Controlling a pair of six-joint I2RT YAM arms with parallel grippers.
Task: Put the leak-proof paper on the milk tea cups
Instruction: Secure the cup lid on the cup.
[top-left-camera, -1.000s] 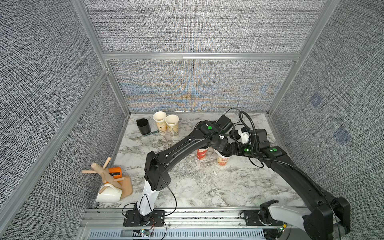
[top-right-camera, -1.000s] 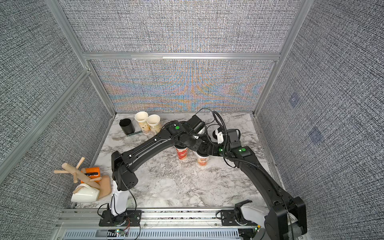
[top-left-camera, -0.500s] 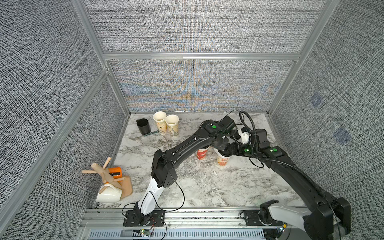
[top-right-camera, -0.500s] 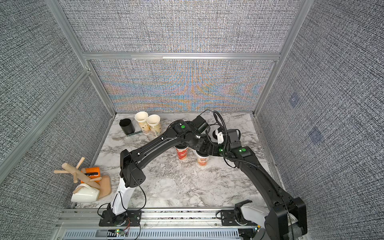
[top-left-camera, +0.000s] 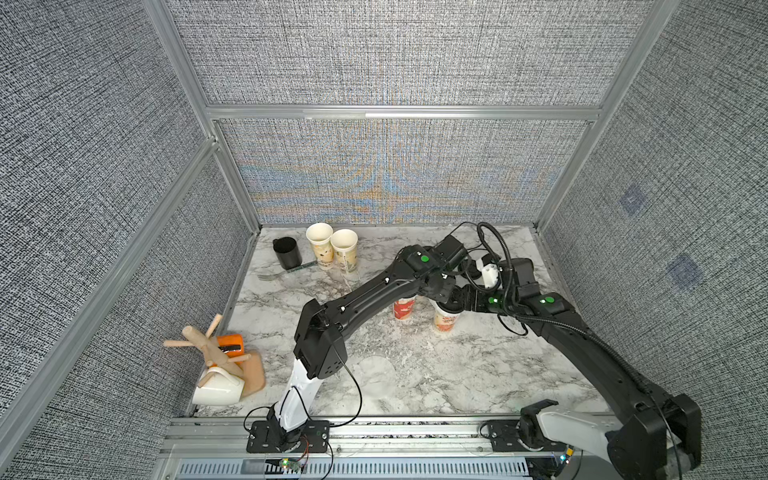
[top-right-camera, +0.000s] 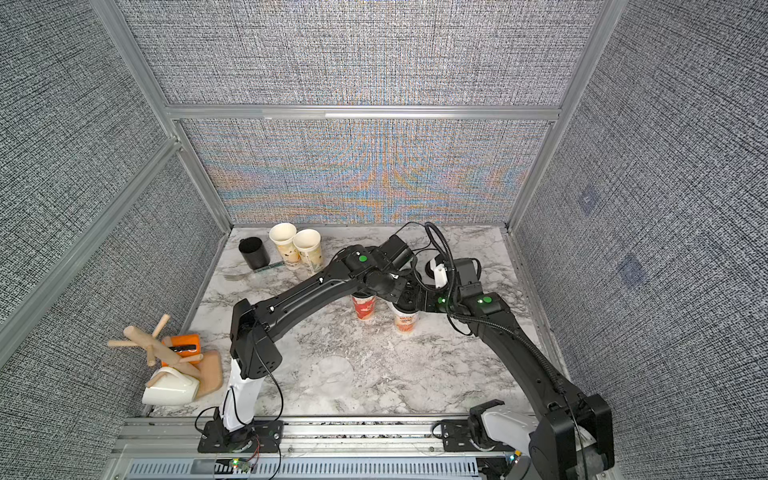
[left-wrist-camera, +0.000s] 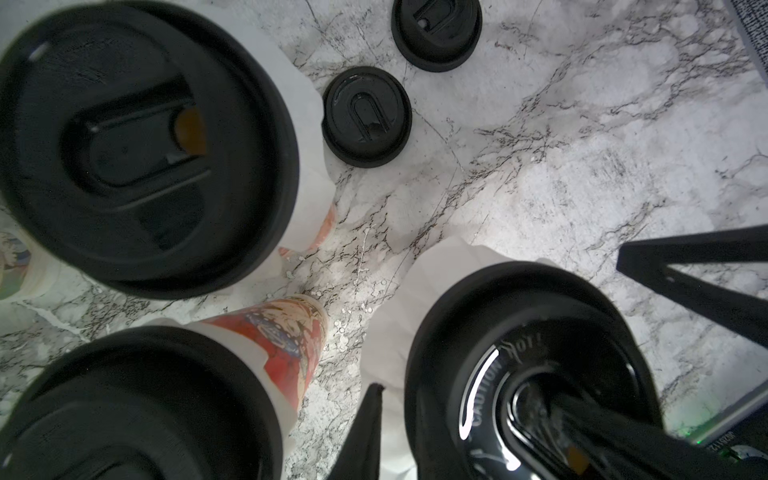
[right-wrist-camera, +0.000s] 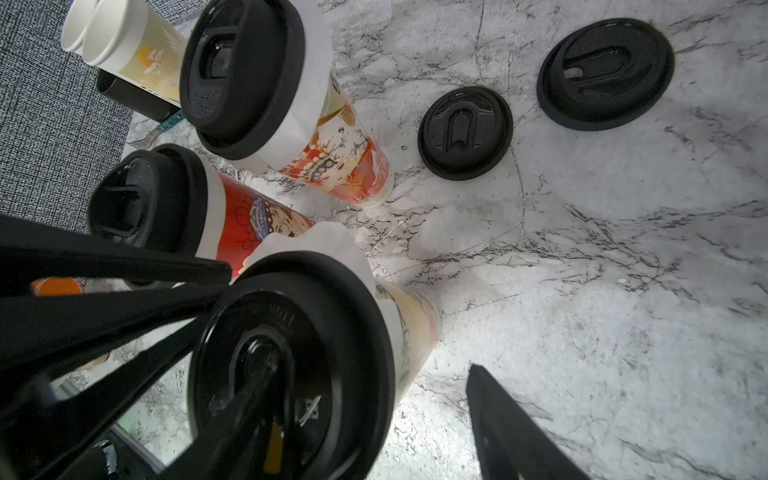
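Observation:
In the middle of the table three milk tea cups wear black lids with leak-proof paper (left-wrist-camera: 415, 291) frilled out under each rim. On the nearest, the beige cup (top-left-camera: 445, 326) (right-wrist-camera: 415, 324), my left gripper (left-wrist-camera: 457, 399) (top-left-camera: 451, 298) is shut on the lid's rim (right-wrist-camera: 299, 266), one finger outside against the paper and one on top. My right gripper (right-wrist-camera: 370, 370) (top-left-camera: 460, 305) is open over the same lid, one finger on it and one beside the cup. The red cup (top-left-camera: 404, 308) stands next to it. Two uncovered cups (top-left-camera: 320, 245) stand at the back left. A loose paper sheet (top-left-camera: 374, 370) lies in front.
Two loose black lids (right-wrist-camera: 465, 133) (right-wrist-camera: 604, 72) lie on the marble behind the cups. A black mug (top-left-camera: 286, 252) and a fork (top-left-camera: 282, 272) are at the back left. A wooden mug tree with a white mug (top-left-camera: 216, 365) stands at the front left edge.
The left arm's elbow has shifted a little to the right. Both grippers have stayed at the beige cup's lid.

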